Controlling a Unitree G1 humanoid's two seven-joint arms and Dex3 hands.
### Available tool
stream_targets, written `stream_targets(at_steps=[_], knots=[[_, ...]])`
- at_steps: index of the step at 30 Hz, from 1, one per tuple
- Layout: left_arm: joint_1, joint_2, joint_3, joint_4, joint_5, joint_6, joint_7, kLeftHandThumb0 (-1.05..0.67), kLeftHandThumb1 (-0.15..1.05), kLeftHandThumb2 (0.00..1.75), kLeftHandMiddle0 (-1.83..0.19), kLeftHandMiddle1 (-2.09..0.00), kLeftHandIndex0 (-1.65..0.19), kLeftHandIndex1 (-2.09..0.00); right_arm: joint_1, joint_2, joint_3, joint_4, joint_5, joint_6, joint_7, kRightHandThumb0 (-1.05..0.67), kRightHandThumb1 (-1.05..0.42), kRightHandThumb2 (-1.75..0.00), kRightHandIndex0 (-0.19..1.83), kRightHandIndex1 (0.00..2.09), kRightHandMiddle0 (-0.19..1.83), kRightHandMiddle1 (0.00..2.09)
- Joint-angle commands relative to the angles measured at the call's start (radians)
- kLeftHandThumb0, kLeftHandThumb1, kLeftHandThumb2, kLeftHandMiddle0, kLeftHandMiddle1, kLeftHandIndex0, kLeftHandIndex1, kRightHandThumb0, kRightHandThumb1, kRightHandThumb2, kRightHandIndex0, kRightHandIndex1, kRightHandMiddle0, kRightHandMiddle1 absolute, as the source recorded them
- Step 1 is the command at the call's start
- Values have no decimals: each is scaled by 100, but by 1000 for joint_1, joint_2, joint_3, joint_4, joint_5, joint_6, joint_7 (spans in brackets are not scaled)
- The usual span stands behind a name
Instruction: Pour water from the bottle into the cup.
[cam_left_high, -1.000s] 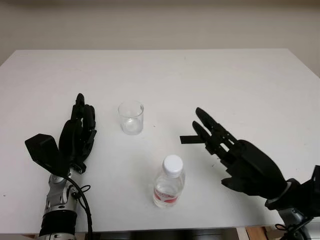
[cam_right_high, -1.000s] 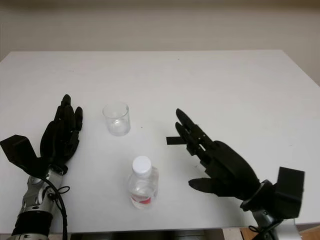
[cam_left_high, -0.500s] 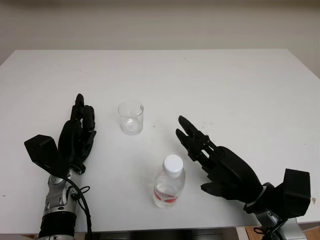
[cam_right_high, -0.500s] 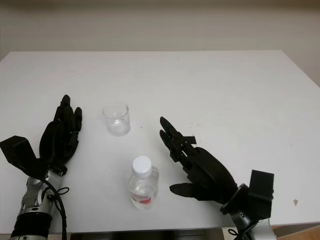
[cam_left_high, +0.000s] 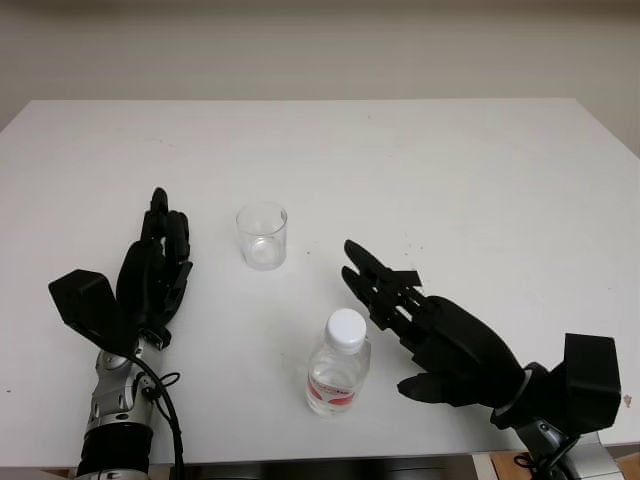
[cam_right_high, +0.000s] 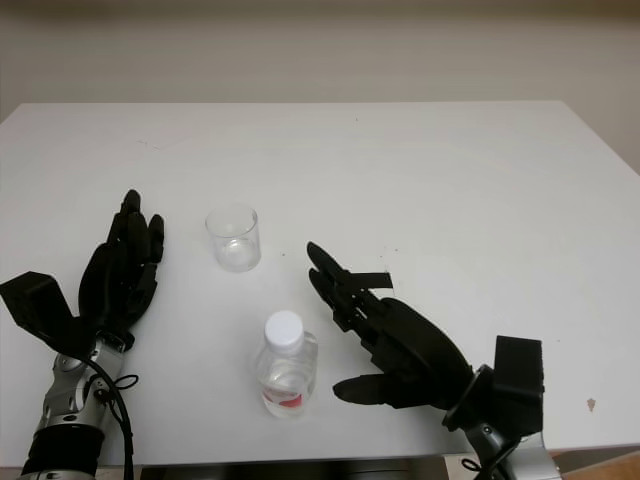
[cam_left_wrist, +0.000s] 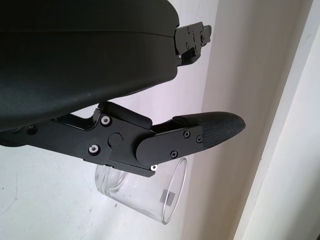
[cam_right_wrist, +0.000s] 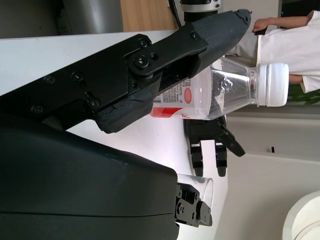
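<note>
The left hand hovers open near the worktop's left edge, holding nothing, just beside the empty clear cup, which stands upright towards the middle; the bottle stands upright close to the front edge, white cap on, with water low in it; the right hand sits just to the bottle's right, open and holding nothing, fingers reaching past the cap toward the cup and thumb low near the bottle's body, not yet touching it. The step in hand looks like the grasp; it would go best if the hand closed around the body below the shoulder, thumb opposite the fingers, squarely enough that the light bottle does not tip or skid; the cap appears to be on, which would block pouring. The bottle carries a red-and-white label; its writing cannot be read.
</note>
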Motion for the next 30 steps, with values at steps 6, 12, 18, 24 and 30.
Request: stream_targets(at_steps=[6, 12, 18, 24, 30], knots=[[7, -3, -1, 9, 2, 5, 6, -71, 105, 61, 14, -6, 18, -5, -11, 7, 23, 7, -3, -36, 22, -99, -92, -6, -19, 0, -19, 0], [8, 1, -3, 9, 5, 3, 7, -71, 105, 61, 15, -5, 18, -5, -27, 20, 42, 26, -16, -55, 19, -102, -95, -6, -19, 0, -19, 0], [11, 3, 0, 6, 0, 3, -1, -71, 105, 62, 16, -5, 19, -5, -56, 51, 66, 62, -33, -90, 16, -102, -95, -6, -19, 0, -19, 0], [11, 1, 3, 2, -2, 9, 9, -72, 105, 60, 15, -5, 18, -5, -84, 74, 91, 91, -51, -107, 15, -101, -95, -5, -19, 0, -19, 0], [4, 0, 5, 12, -2, 3, 11, -72, 105, 59, 14, -6, 18, -6, -103, 81, 113, 103, -71, -114, 15, -101, -95, -5, -19, 0, -19, 0]])
